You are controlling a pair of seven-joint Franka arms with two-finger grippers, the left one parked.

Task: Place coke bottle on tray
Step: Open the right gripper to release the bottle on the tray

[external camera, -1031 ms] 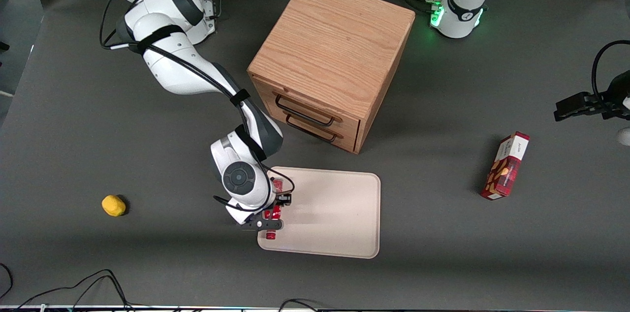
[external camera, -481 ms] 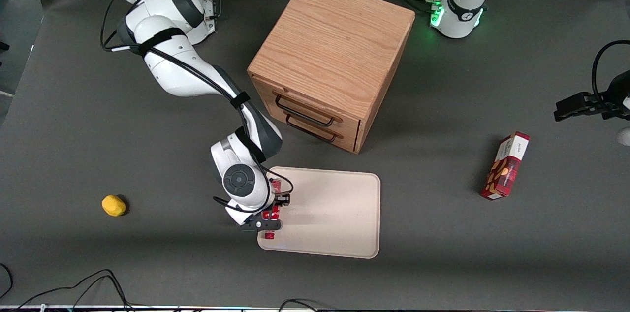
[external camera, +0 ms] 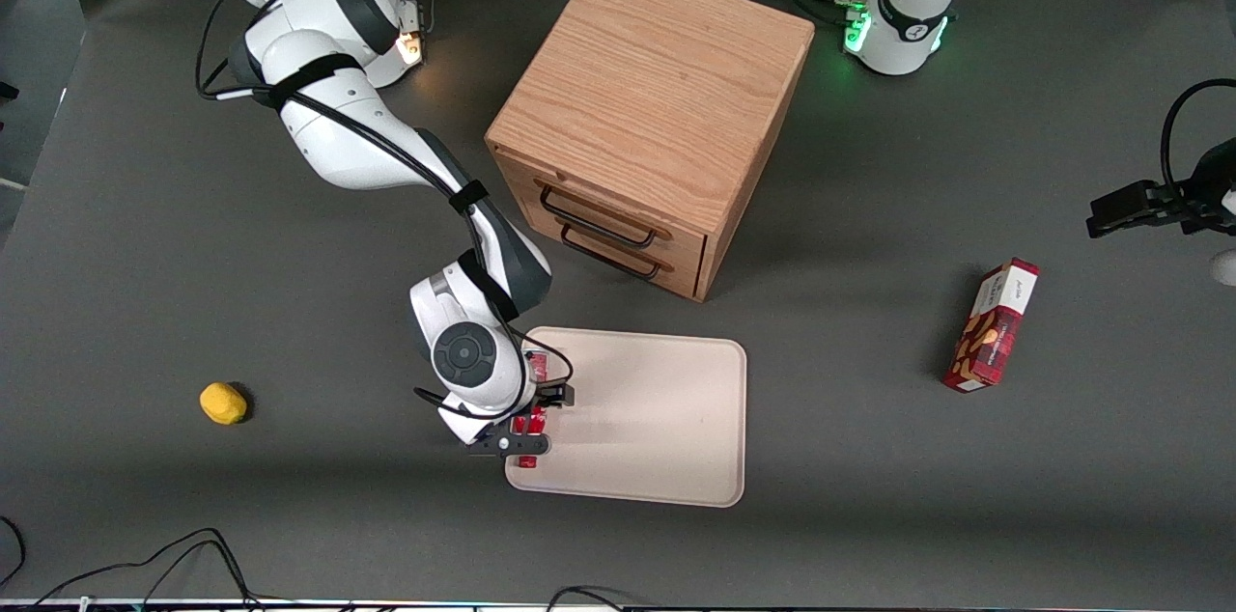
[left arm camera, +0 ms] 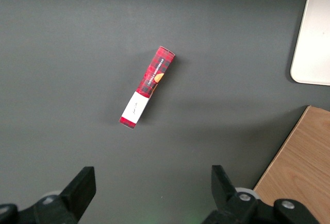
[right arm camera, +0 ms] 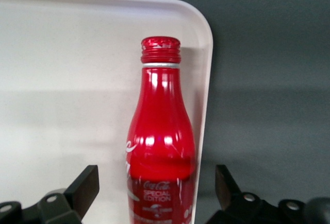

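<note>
While between parted jaws, "SPECIAL EDITION" bottle (right arm camera: 161, 147)

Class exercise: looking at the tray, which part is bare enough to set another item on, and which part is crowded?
The tray is bare from its middle to the rim toward the parked arm's end. It is crowded at the working arm's end: the coke bottle lies along that rim, with the open gripper above it.

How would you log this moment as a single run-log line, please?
phase: release | gripper: open, above tray edge | bottle: lying on tray, beside rim, cap toward corner, fingers apart from it
</note>
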